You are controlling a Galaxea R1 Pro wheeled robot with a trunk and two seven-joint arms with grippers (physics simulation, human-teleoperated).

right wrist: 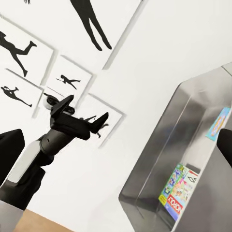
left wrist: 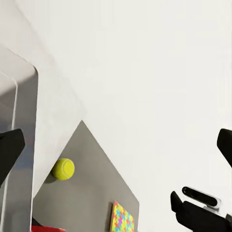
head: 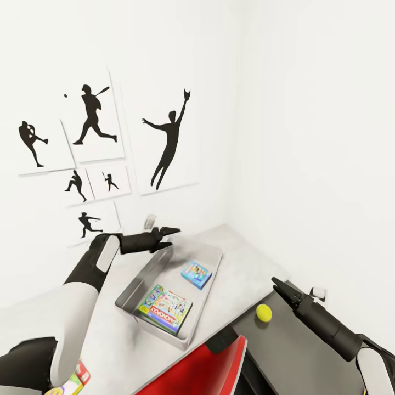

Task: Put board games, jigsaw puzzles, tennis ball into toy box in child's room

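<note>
Tennis ball: small, yellow-green, resting on the dark lower section of the counter, just past the step down from the pale top; nothing touches it. Judgement: light, springy, fuzzy enough to grip, but it will roll at a nudge; I would close my fingers across its widest part from above, since any side contact sends it off.

Toy box: shallow grey tray on the pale top, near the ball; inside it lie the MONOPOLY game at the near end and the small blue game toward the far end, both flat, stiff card, light; room left between them.

My right hand: above the dark section, near the ball, not touching; fingertips look nearly together in the head view, yet well apart and empty in its own wrist view; I take it as spread. My left hand: over the tray's far corner, fingers wide, empty.

Hard to make out: one jigsaw puzzle cut off at the frame edge on the dark section; a red object hides the counter's near edge; a colourful scrap by my left arm, cropped, unidentified; third game not located.
</note>
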